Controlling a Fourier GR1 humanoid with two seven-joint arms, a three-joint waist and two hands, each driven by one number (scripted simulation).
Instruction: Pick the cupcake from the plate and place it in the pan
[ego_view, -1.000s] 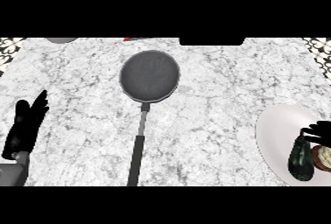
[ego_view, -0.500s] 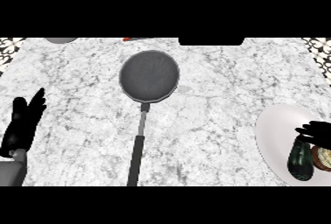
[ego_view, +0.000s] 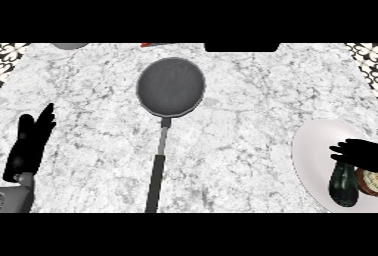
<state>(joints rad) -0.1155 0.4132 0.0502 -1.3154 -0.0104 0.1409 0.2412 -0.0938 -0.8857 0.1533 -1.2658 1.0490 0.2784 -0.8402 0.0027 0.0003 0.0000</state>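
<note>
A dark round pan (ego_view: 170, 87) lies in the middle of the marble counter, its long handle (ego_view: 156, 172) pointing toward me. At the right edge sits a white plate (ego_view: 314, 152). On it lie a dark green zucchini and, to its right, the brown-and-cream cupcake, partly cut off by the view's edge. My right hand (ego_view: 362, 154) hovers just above the cupcake, fingers spread leftward and not closed round it. At the left edge my left hand (ego_view: 29, 142) rests open, fingers up.
A grey bowl (ego_view: 69, 45), a small red thing (ego_view: 151, 44) and a black object (ego_view: 241, 47) line the counter's far edge. Patterned surfaces show at both top corners. Bare marble lies between the pan and the plate.
My right hand has shifted slightly over the plate and drawn its lower finger in, staying above the cupcake. The cupcake, the pan and my left hand have hardly moved.
</note>
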